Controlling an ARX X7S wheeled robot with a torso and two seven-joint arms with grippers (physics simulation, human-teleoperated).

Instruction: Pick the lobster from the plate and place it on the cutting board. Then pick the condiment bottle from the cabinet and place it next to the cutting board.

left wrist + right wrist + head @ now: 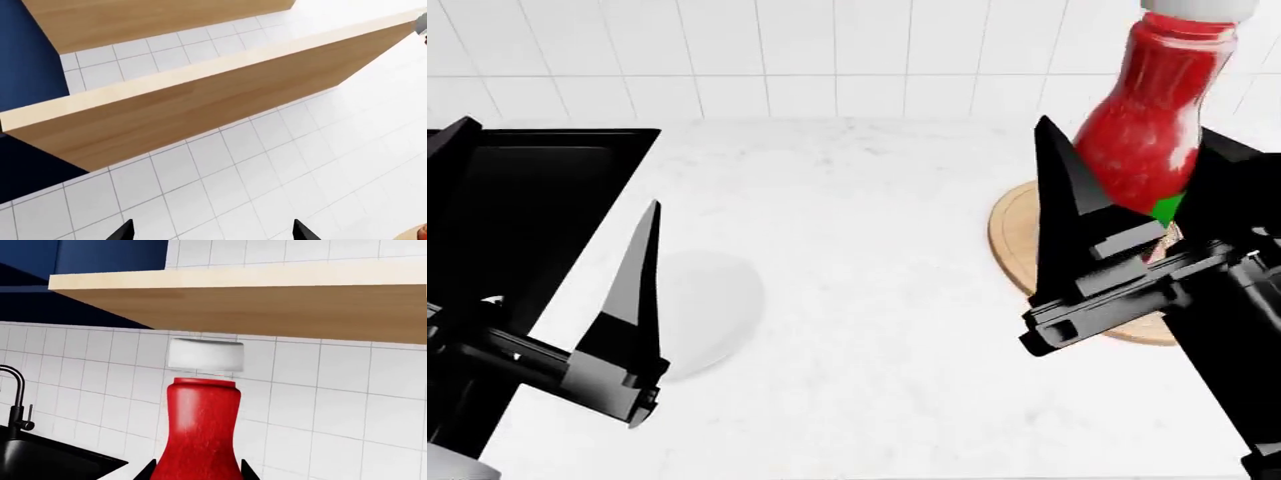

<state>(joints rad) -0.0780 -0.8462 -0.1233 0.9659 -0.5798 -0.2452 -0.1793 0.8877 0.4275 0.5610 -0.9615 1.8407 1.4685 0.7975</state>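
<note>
Right claw (1134, 215) clamped on the condiment bottle (1148, 120), held above the cutting board (1014, 245).
The bottle stands upright between the 2 fingers, white cap on top. Left claw (641, 300) is spread wide and empty above the white surface (868, 300) near the plate (707, 310).

1. A white marbled countertop (868, 300) fills the head view.
2. A white tiled wall (761, 50) runs along 12 o'clock.
3. A black sink (534, 200) sits at 9 o'clock.
4. A light-wood cabinet (267, 300) hangs above, beside dark blue panels (100, 255).
</note>
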